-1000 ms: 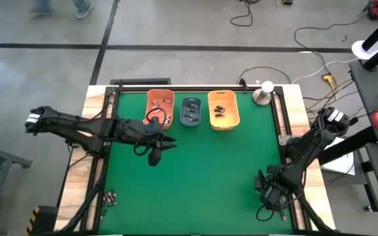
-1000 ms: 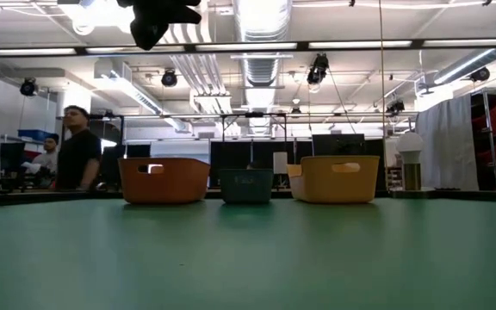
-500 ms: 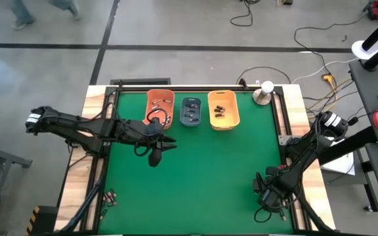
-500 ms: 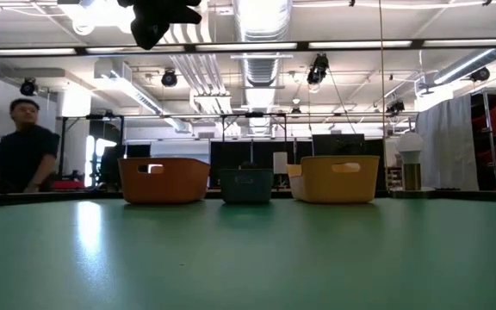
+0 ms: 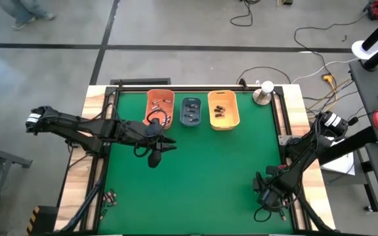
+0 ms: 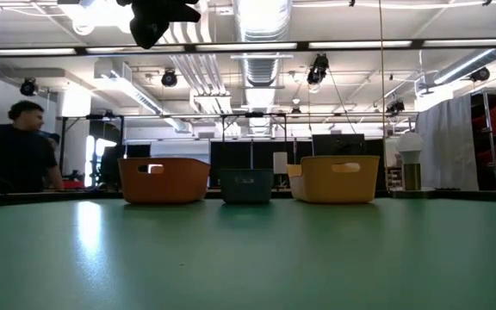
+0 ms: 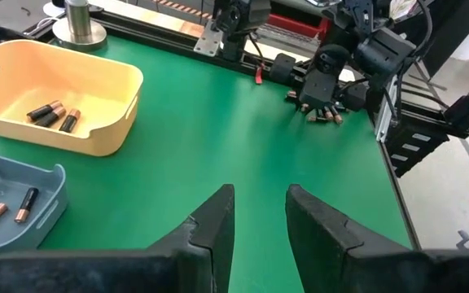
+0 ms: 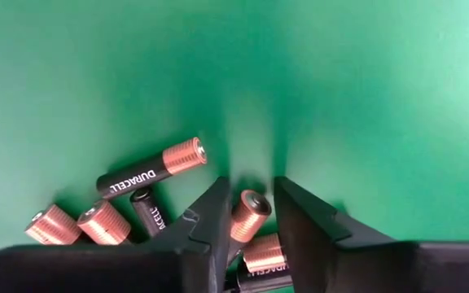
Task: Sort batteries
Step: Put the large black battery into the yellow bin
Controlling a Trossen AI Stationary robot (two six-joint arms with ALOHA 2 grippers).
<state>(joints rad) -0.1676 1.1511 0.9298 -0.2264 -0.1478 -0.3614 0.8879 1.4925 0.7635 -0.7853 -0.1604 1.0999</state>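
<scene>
Jaws of the left gripper stand a little apart and hold nothing; it hovers over bare green mat just in front of the orange bin, with sorted batteries showing in the blue-grey bin and the yellow-orange bin beside it. Across the table, the right gripper is down at the near right corner of the mat over the loose pile of batteries, so the right arm is plainly the nearer one. Its jaws are narrowly parted and straddle one copper-ended battery, which sits between the fingertips with its long axis running roughly along the fingers, copper end pointing away from the wrist. Whether the pads already touch it cannot be told. The other cells lie close by, several to the left of the fingers and others between and under them, some touching each other.
</scene>
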